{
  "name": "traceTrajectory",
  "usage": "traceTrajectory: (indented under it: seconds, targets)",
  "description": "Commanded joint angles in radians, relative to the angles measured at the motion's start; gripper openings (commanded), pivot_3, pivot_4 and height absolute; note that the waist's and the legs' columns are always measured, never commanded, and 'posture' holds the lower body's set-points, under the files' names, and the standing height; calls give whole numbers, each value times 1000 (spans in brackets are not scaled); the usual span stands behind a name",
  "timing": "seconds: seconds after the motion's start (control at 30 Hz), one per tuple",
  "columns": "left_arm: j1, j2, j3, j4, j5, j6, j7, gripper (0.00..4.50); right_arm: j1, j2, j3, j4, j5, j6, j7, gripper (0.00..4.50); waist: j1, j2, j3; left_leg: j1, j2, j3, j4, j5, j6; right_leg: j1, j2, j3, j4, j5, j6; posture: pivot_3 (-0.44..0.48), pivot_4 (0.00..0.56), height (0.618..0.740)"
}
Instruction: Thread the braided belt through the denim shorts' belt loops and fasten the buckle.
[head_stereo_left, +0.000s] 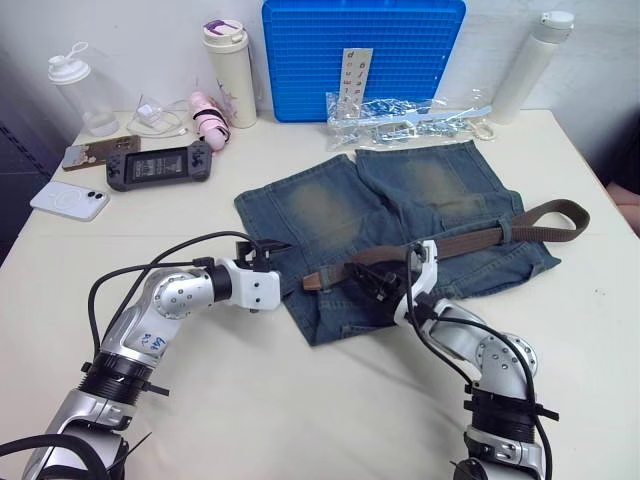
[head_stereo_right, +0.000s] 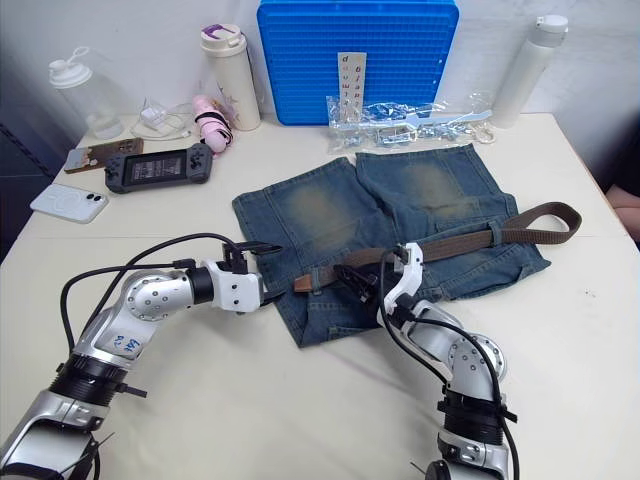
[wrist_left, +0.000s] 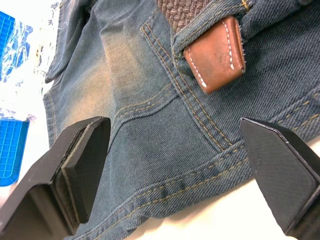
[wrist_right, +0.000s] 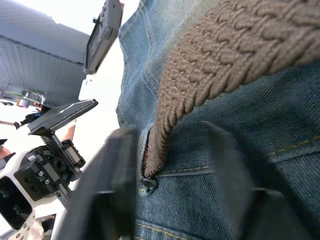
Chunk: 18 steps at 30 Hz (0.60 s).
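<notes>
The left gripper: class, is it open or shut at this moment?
Open. In the left wrist view, the left gripper has its two fingers spread wide apart, with only denim shorts between them, beside the belt's leather tip.

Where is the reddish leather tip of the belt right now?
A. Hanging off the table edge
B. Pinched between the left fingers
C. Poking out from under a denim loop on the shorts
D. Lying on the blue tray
C: in the left wrist view the leather tip sticks out from under a belt loop on the denim shorts, with the left gripper open and apart from it.
</notes>
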Motion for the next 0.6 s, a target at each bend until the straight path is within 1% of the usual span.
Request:
traceTrajectory:
  seconds: [0.03,0.07,0.33,0.5,0.53,0.6]
  targets:
    - [-21,3,-4,-19,-10,-35,-12,4500,-16,17,19,17,-4,-14,-17,397,0,0,0,0,0,0,0,0,0,0,0,0,0,0,0,0,150,689]
    - [-25,4,-11,-18,-9,-41,-20,4500,-19,22,22,23,-6,-16,-20,97,0,0,0,0,0,0,1,0,0,1,0,0,0,0,0,0,150,689]
    - [-38,-11,-26,-9,-14,-46,-44,4500,-15,29,41,43,-17,-28,-33,97,-2,0,0,1,0,1,2,0,0,1,0,0,0,0,0,0,150,689]
    - [-66,-40,-30,13,-6,-43,-28,4500,-11,30,48,42,-14,-33,-36,97,-2,0,0,1,1,1,2,1,0,1,0,0,0,0,0,0,150,689]
    - [-71,-44,-32,15,-2,-44,-25,4239,-10,30,51,40,-14,-33,-35,17,-2,0,0,1,1,1,2,1,0,1,0,0,0,0,0,0,150,689]
    - [-77,-53,-35,19,-3,-46,-25,3719,-7,29,53,38,-11,-33,-36,0,-2,0,0,1,1,1,2,1,0,1,0,0,0,0,0,0,150,689]
